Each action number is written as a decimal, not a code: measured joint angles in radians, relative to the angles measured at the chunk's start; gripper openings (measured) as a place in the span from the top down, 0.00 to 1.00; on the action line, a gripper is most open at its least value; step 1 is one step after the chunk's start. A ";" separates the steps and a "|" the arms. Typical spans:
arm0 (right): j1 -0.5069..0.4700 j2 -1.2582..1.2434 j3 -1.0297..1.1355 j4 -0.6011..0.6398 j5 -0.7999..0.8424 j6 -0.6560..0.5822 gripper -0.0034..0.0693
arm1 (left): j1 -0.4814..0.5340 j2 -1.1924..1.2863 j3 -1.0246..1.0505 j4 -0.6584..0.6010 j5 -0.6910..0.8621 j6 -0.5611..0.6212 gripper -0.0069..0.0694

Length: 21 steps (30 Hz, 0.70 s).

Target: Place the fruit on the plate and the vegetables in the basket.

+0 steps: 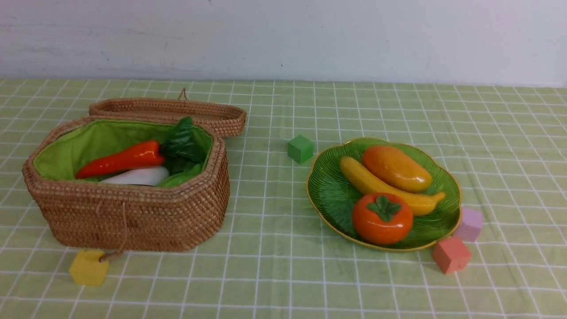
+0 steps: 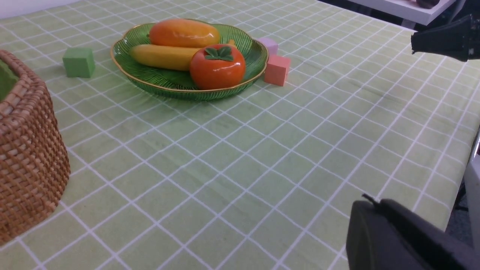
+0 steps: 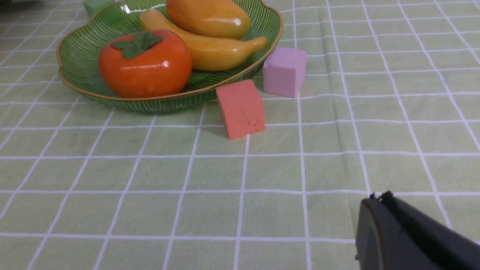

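On the green plate [image 1: 330, 195] lie a mango [image 1: 396, 168], a banana [image 1: 390, 186] and a persimmon [image 1: 382, 218]. The wicker basket [image 1: 133, 212] holds a red chili pepper and a white radish [image 1: 138, 176] with green leaves. Neither arm shows in the front view. My left gripper [image 2: 375, 204] is shut and empty, held up well short of basket [image 2: 26, 157] and plate [image 2: 157, 84]. Shut and empty too, my right gripper [image 3: 378, 198] hangs over the cloth, well short of the plate [image 3: 71, 71] and persimmon [image 3: 144, 65].
Foam cubes lie about: green [image 1: 300, 149] behind the plate, pink [image 1: 469, 223] and salmon [image 1: 451, 254] by its right rim, yellow [image 1: 88, 267] in front of the basket. The basket's lid [image 1: 177, 113] lies open behind it. The table's edge [image 2: 455, 210] is near my left gripper.
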<state>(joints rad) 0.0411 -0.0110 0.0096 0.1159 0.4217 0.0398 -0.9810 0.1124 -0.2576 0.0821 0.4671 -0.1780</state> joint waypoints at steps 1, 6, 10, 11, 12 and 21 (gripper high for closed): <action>0.000 0.000 0.000 0.000 -0.002 0.000 0.97 | 0.000 0.000 0.000 0.000 0.002 0.000 0.92; 0.000 0.000 0.000 0.000 -0.002 0.000 0.97 | 0.000 0.000 0.000 0.000 0.011 0.000 0.92; 0.000 0.000 0.000 0.000 -0.002 0.000 0.96 | 0.000 0.000 0.000 0.000 0.011 0.000 0.92; 0.000 0.000 0.000 0.000 -0.002 0.000 0.96 | 0.000 0.000 0.000 0.000 0.012 0.000 0.92; 0.000 0.000 0.000 0.000 -0.002 0.000 0.96 | 0.000 0.000 0.000 0.000 0.012 0.000 0.91; 0.000 0.000 0.000 0.000 -0.002 0.000 0.96 | 0.123 -0.011 0.048 -0.011 -0.074 0.000 0.91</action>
<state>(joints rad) 0.0411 -0.0110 0.0096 0.1159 0.4196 0.0398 -0.8584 0.1010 -0.2092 0.0710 0.3935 -0.1780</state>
